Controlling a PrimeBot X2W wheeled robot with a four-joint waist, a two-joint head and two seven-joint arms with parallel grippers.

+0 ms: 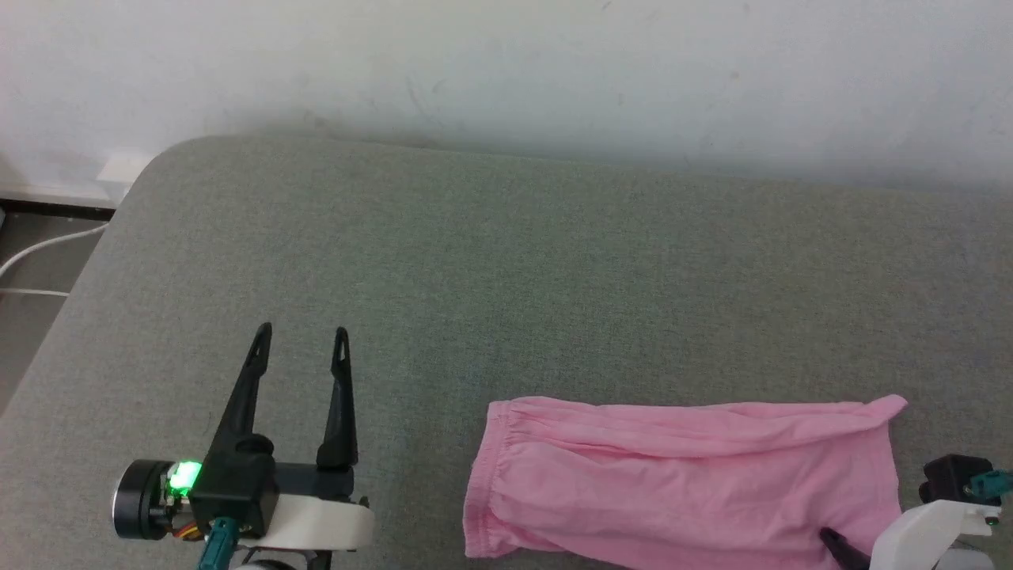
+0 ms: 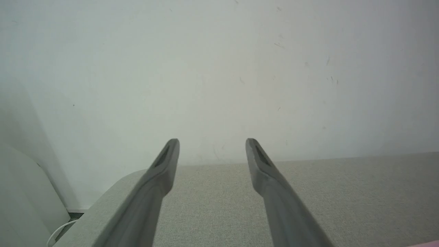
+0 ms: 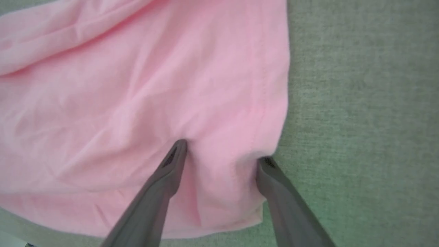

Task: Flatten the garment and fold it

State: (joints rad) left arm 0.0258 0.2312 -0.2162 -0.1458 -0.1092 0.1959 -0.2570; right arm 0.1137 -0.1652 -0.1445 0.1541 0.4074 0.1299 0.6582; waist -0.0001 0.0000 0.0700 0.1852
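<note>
Lying lengthwise left-to-right, garment (image 1: 681, 483), waistband (image 1: 492, 475) leftward

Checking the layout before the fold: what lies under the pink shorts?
The pink shorts lie on the grey-green upholstered surface, which shows around their edges. Whatever is directly beneath the fabric is covered. On top, the open right gripper rests at one corner.

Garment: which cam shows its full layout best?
Head view: the garment lies almost whole on the grey cushion, gathered waistband to the left. Right wrist view shows its hem end up close, the open right gripper straddling the edge. Left wrist view catches a pink sliver at bottom right.
</note>
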